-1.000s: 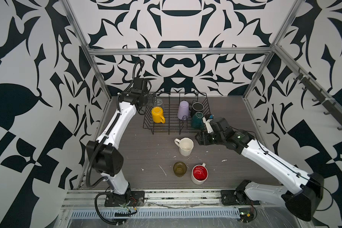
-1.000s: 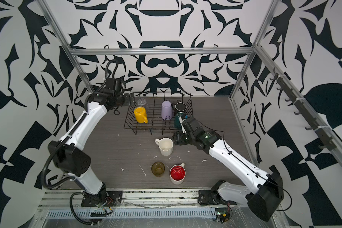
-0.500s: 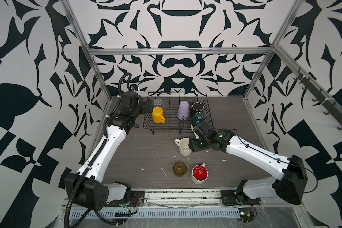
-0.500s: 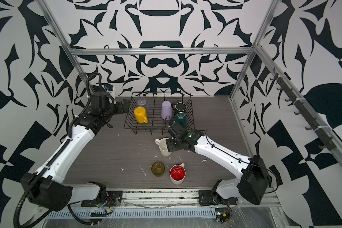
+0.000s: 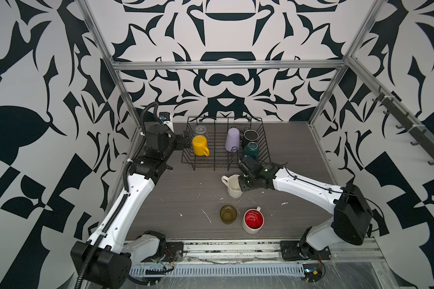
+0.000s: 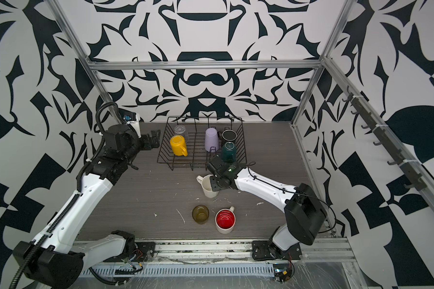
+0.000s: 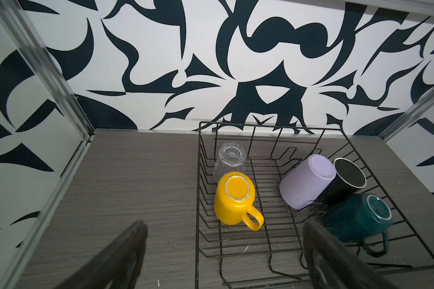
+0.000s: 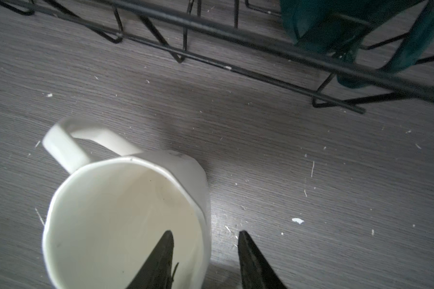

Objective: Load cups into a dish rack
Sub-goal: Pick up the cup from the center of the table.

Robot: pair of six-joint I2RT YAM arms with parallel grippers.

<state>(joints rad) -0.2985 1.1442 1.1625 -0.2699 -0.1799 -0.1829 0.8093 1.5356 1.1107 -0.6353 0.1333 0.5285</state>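
The black wire dish rack at the back holds a yellow mug, a clear glass, a lilac tumbler, a black mug and a dark-green mug, all upside down or tipped. In front of it stands a white faceted mug, upright. My right gripper straddles its wall, one finger inside and one outside, with gaps showing. My left gripper is wide open and empty beside the rack's left side.
An olive-brown glass and a white mug with a red inside stand upright near the table's front edge. Small white crumbs lie scattered on the grey wood table. Metal frame posts stand at the back corners.
My right gripper moved left onto the white mug's rim and its jaws narrowed around the wall. The left arm rose a little beside the rack's left side.
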